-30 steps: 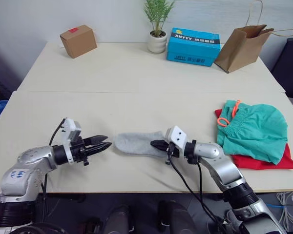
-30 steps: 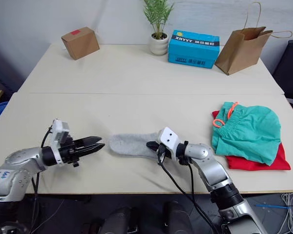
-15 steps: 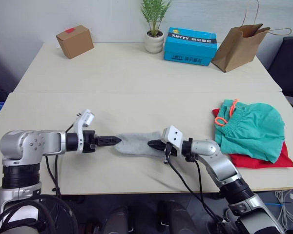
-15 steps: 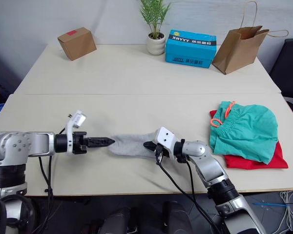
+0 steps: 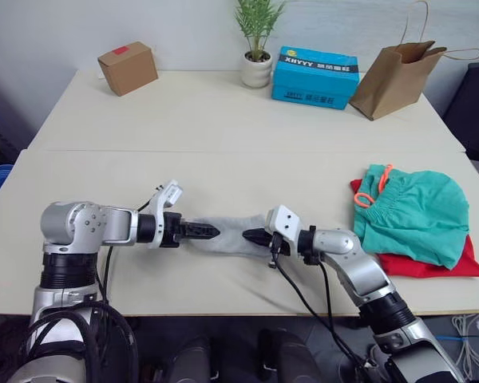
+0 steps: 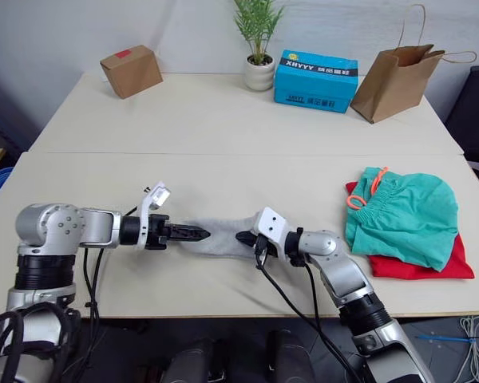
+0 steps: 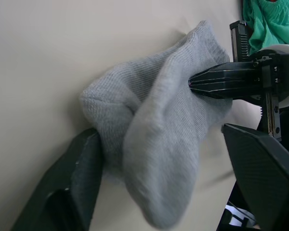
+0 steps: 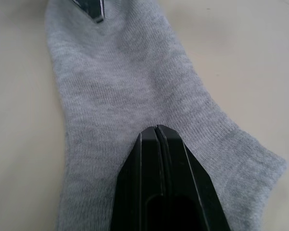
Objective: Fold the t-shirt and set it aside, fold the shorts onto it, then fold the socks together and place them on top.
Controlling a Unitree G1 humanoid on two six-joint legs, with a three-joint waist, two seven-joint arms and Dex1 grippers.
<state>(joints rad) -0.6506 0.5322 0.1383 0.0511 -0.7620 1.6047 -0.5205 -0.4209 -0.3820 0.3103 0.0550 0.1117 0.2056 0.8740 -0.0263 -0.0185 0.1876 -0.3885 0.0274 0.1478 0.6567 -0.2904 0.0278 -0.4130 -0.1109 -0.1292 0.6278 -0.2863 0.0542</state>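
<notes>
Both of my grippers meet at the socks [image 5: 231, 234] near the front edge of the table [image 5: 223, 120]; my left gripper [image 5: 207, 231] has its two black fingers spread apart around the bunched toe end, one finger [image 7: 74, 187] against the fabric; my right gripper [image 5: 250, 236] is pinched shut on the socks' other end, fingers pressed together over the grey knit; the socks lie humped and creased between us; off to my right the shorts [image 5: 415, 209] rest on top of the t-shirt [image 5: 431, 263], well apart from the socks.
</notes>
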